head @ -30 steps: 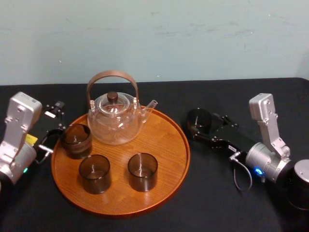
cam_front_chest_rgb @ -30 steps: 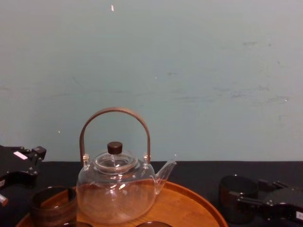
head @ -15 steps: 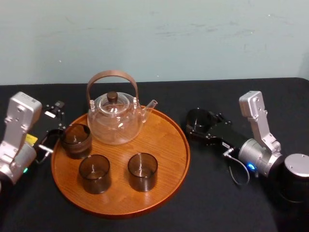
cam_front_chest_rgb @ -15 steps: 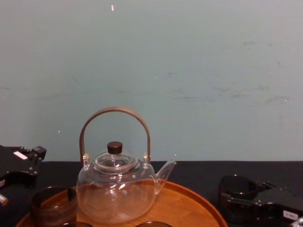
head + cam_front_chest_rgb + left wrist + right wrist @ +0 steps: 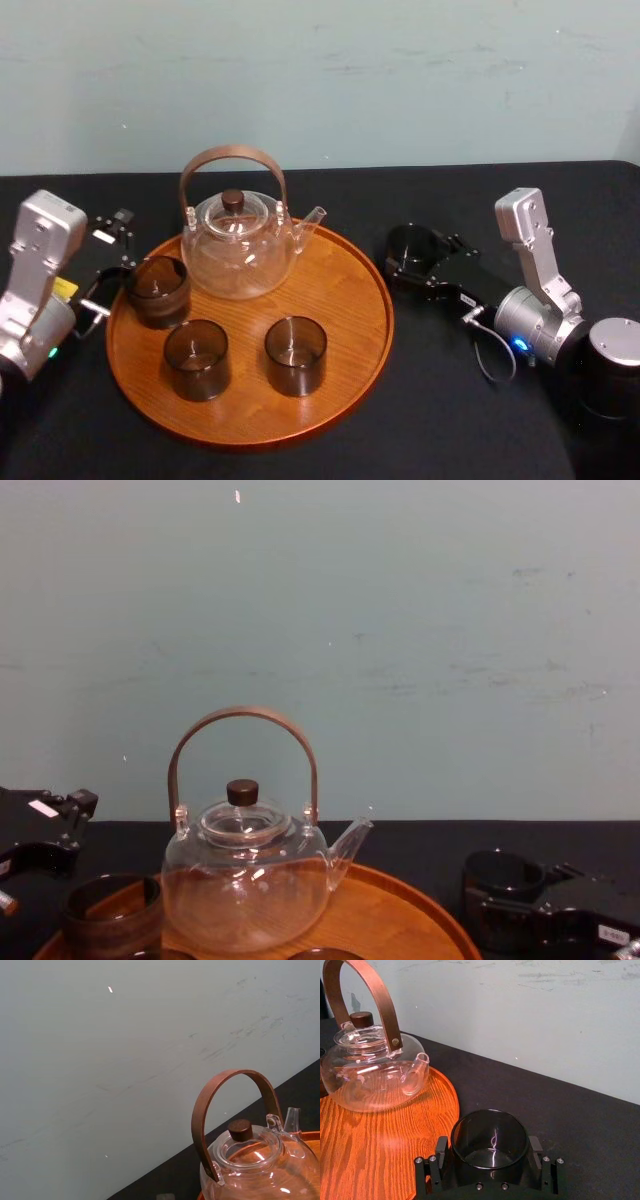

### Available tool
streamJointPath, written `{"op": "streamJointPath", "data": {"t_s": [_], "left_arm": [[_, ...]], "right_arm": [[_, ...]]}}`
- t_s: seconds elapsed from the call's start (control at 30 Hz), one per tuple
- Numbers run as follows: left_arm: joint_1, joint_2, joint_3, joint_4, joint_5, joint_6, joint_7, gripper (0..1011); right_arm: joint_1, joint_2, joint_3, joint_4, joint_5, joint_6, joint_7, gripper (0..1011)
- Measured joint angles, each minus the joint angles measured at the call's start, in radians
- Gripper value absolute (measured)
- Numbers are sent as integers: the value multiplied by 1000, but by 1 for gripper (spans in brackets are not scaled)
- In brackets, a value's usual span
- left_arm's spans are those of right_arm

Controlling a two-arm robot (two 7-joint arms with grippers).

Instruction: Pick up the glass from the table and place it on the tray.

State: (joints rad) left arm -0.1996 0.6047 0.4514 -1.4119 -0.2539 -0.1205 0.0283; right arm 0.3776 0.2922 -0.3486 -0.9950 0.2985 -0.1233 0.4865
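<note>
Head view high, looking down over the desk (image 5: pixel 430 420), chest view low and level, wrist views close, all sharing the teapot (image 5: pixel 238 250).

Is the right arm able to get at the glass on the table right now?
Probably yes: the right hand sits around the glass, just off the tray, with nothing between them. The left hand idles at the tray's other side.

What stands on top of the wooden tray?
A clear teapot and three dark glasses stand on the tray. A fourth glass sits on the table beside it, within the right gripper. The dark glasses let the wood show through them.
</note>
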Motion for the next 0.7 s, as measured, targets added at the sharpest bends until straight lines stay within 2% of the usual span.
{"op": "streamJointPath", "data": {"t_s": [0.7], "left_arm": [[0, 0, 0, 0, 0, 0, 0, 0]], "right_arm": [[19, -10, 2, 36, -5, -16, 8, 1002]]}}
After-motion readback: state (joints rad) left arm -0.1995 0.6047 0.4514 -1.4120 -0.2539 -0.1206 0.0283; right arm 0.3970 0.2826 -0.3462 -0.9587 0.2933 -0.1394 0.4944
